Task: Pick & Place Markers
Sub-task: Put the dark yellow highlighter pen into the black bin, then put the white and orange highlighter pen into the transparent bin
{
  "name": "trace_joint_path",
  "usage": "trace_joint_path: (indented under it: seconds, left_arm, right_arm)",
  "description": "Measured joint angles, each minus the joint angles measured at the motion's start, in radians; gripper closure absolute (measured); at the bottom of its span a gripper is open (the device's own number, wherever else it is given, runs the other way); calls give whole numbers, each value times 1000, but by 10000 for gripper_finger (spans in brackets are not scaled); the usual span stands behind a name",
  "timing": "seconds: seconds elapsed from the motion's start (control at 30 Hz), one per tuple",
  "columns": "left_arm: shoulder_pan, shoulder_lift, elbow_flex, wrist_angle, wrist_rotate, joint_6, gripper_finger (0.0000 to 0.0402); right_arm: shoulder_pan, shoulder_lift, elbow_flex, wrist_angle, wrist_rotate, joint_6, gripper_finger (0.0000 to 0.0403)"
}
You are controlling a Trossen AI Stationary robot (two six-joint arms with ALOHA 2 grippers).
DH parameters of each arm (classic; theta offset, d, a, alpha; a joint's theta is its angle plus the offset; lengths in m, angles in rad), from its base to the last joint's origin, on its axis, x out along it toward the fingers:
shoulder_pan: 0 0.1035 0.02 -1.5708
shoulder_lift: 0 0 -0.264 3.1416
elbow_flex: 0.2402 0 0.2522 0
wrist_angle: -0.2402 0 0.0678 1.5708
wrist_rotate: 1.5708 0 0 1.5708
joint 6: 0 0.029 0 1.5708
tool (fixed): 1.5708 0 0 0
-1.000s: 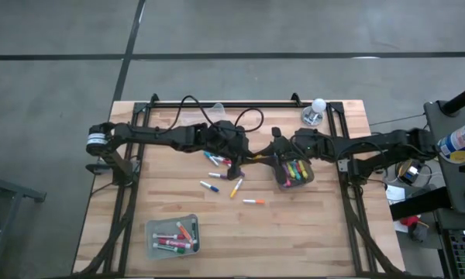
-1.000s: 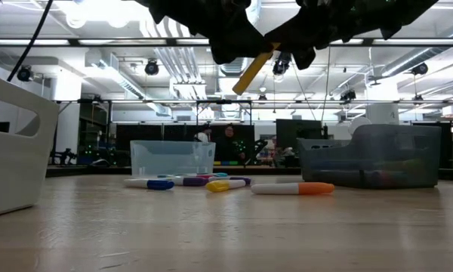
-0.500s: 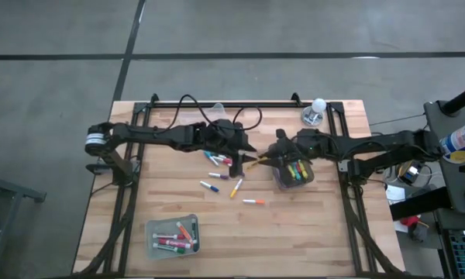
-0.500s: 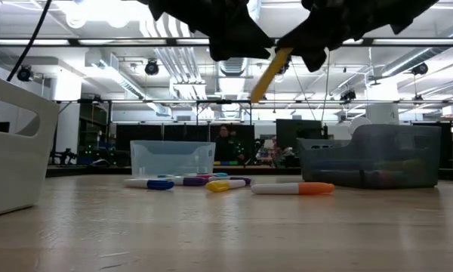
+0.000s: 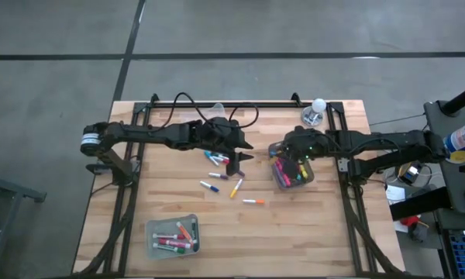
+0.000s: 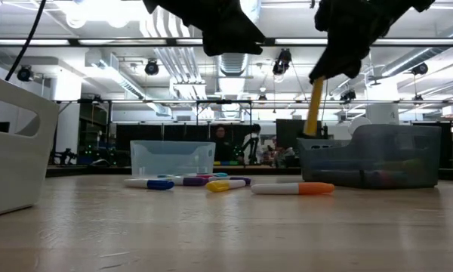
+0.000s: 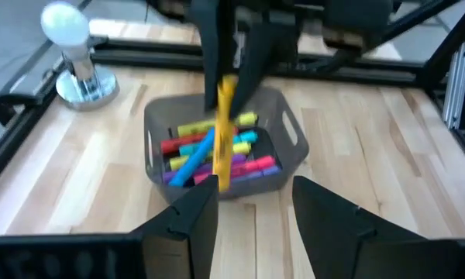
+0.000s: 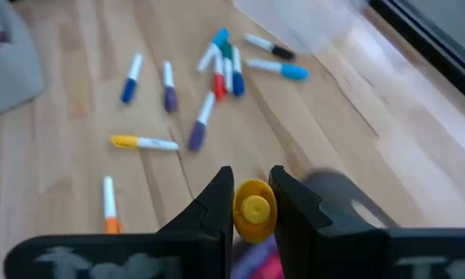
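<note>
Markers [image 5: 221,172] lie loose on the table beside the grey bin [image 5: 292,170]. One yellow marker [image 6: 315,106], now hanging upright over that bin, is pinched by the right gripper [image 6: 340,53]; the left gripper [image 5: 234,159] has let go, fingers apart.

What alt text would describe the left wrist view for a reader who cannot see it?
The right claw holds a yellow marker upright over a grey bin of coloured markers on a wooden table. The left claw is open in front, and a light bulb stands nearby.
</note>
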Motion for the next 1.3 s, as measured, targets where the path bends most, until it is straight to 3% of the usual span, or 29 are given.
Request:
trace_joint_path:
  seconds: [0.3, 0.6, 1.03, 1.3]
  left_arm:
    - [-1, -1, -1, -77, 0, 0, 237]
    - [-3, -2, -1, -203, 1, -10, 237]
    - [-3, 1, -4, -263, 1, -58, 237]
    - [-20, -15, -4, -251, 1, -12, 261]
  right_arm:
    - [0, -8, 89, -331, 126, 176, 346]
    - [-1, 8, 38, -339, 47, 240, 335]
    - [-2, 56, 34, -299, 64, 210, 193]
    - [-2, 45, 68, -280, 65, 154, 150]
